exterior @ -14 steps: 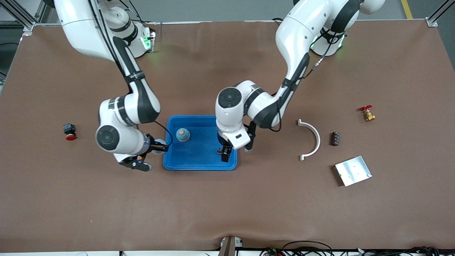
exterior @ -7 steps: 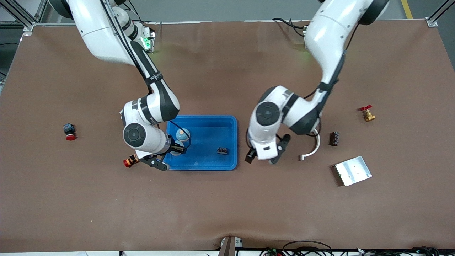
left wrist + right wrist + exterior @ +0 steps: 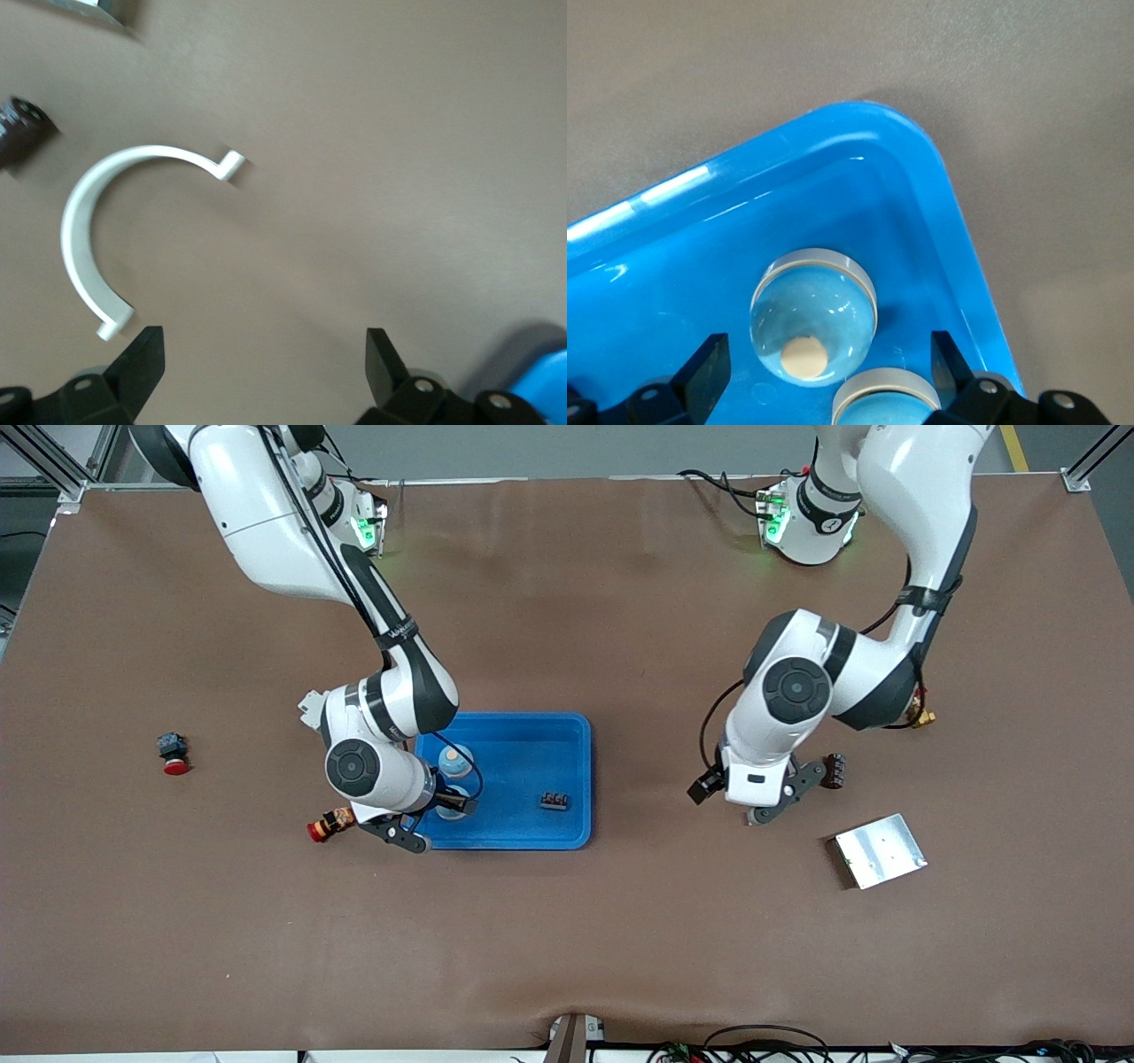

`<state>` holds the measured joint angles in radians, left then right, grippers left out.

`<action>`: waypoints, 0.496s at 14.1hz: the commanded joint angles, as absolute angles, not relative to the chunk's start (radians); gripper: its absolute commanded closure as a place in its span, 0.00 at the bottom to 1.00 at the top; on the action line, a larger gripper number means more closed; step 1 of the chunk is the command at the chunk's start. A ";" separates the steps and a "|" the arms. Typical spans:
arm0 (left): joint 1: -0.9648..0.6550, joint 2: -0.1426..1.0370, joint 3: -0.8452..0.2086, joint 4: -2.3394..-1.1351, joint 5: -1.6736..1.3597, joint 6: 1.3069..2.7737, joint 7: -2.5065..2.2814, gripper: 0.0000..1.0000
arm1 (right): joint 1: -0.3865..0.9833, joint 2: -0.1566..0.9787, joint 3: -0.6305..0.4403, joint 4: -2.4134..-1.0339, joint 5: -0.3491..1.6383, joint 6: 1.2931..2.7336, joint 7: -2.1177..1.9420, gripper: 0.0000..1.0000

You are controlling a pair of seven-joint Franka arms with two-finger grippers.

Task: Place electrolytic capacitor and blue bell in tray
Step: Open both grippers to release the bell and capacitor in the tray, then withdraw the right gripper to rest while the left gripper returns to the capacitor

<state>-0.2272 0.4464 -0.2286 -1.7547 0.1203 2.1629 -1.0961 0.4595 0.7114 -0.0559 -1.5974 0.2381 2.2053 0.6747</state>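
The bright blue tray [image 3: 500, 716] sits near the middle of the brown worktop [image 3: 567, 939], and the right hand [image 3: 450, 804] is low inside it, at the corner nearest the front camera on the right arm's end. In the right wrist view its two black fingers [image 3: 709, 370] stand wide apart and clamp nothing. A blue bell [image 3: 813, 314], a glossy dome with a pale tan button on top, rests on the tray floor just ahead of them. A second bell [image 3: 890, 391], of which only the pale rim and a little blue show, lies between the fingers, closer to one of them; whether that finger touches it I cannot tell. A small dark part [image 3: 555, 801] with a bumpy top also lies in the tray, toward the left arm's end and well apart from the bells. Just outside the tray, beside the right hand, a red-capped push button [image 3: 328, 826] lies on its side. The left hand [image 3: 706, 788] hovers over bare worktop between the tray and a white half-ring bracket [image 3: 75, 239], its fingers [image 3: 142, 354] spread wide with nothing in them. Near the bracket is another small dark block [image 3: 833, 771], and nearer the front camera a flat silver metal plate [image 3: 880, 850]. A brass valve [image 3: 923, 716] peeks out from under the left arm, and a black and red button [image 3: 173, 753] lies alone toward the right arm's end.
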 commanded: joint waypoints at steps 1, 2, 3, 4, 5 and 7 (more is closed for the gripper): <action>-0.167 0.371 -0.241 -1.848 0.106 2.181 -0.946 0.00 | 0.445 0.701 -0.060 -1.571 0.245 2.175 0.670 0.00; -0.147 0.351 -0.244 -1.873 0.106 2.184 -0.886 0.00 | 0.439 0.684 -0.064 -1.569 0.241 2.139 0.670 0.00; -0.132 0.342 -0.244 -1.882 0.106 2.187 -0.843 0.00 | 0.430 0.663 -0.075 -1.559 0.239 2.096 0.667 0.00; -0.133 0.345 -0.247 -1.882 0.106 2.181 -0.824 0.00 | 0.410 0.632 -0.084 -1.557 0.236 2.057 0.661 0.00; -0.124 0.342 -0.248 -1.891 0.118 2.178 -0.780 0.00 | 0.385 0.591 -0.089 -1.557 0.229 2.019 0.622 0.00; -0.103 0.330 -0.248 -1.898 0.115 2.148 -0.630 0.00 | 0.310 0.508 -0.094 -1.560 0.213 1.918 0.446 0.00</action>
<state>-0.1301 0.3719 -0.2320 -1.8560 0.1203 2.1646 -0.7388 0.3895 0.6159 -0.1044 -1.5311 0.2280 2.0079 0.5754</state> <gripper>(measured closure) 0.000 0.000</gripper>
